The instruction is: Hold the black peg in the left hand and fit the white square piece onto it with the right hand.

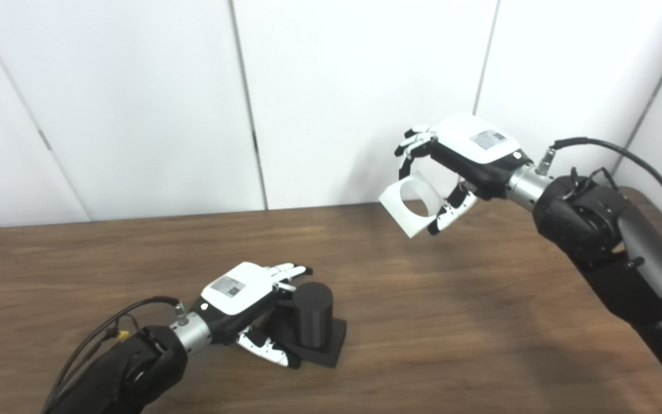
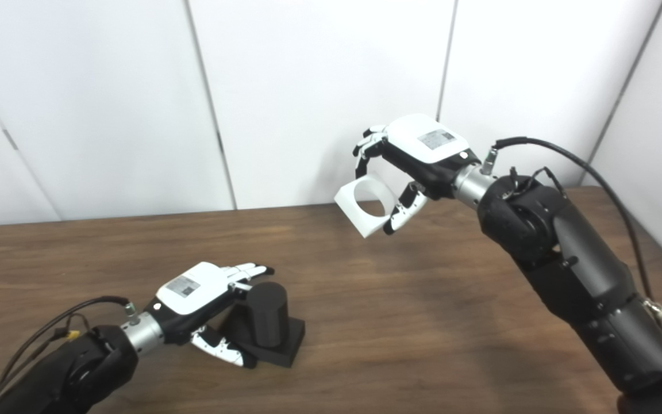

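Note:
The black peg (image 1: pixel 312 315) is a short upright cylinder on a square black base (image 1: pixel 331 345), standing on the wooden table (image 1: pixel 451 322) at front left. My left hand (image 1: pixel 247 305) clasps it from the left: fingers (image 1: pixel 291 270) lie behind the cylinder and the thumb (image 1: pixel 268 351) lies against the front of the base. My right hand (image 1: pixel 457 167) is raised above the far side of the table, up and to the right of the peg. It is shut on the white square piece (image 1: pixel 411 204), which has a round hole and hangs tilted with the hole facing me.
White wall panels (image 1: pixel 337 86) stand close behind the table's far edge. A black cable (image 1: pixel 641 167) loops over my right forearm. Cables (image 1: pixel 107 330) also trail from my left wrist.

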